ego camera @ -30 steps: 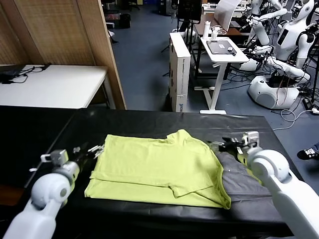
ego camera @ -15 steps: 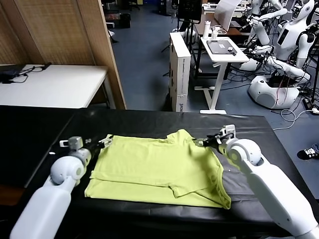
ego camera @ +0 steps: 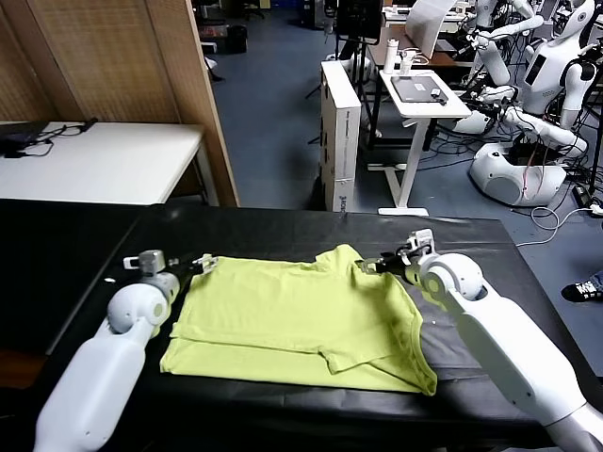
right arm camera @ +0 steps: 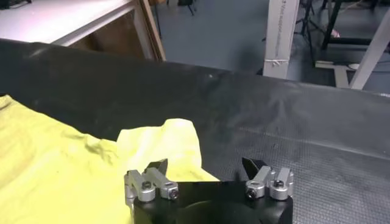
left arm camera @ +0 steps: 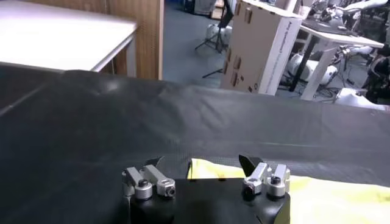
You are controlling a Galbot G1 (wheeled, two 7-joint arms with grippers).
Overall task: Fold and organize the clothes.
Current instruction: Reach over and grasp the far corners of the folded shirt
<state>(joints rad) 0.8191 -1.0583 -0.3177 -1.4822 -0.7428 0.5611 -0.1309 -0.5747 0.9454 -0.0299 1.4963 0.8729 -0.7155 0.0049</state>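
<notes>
The clothes are one lime T-shirt lying partly folded on the black table cover. A small peak of cloth stands up at its far edge. My left gripper is at the shirt's far left corner, open; in the left wrist view that corner lies just before the open left gripper. My right gripper is at the shirt's far right edge beside the peak. In the right wrist view the right gripper is open, one finger over the raised cloth, the other over bare table.
The black cover's front edge runs close below the shirt. Behind the table are a white table at left, a tall cardboard box, a white stand desk and other robots at back right.
Both arms have reached forward and inward. The left gripper came to the shirt's far left corner; the right gripper moved left from beside the shirt to its far right edge.
</notes>
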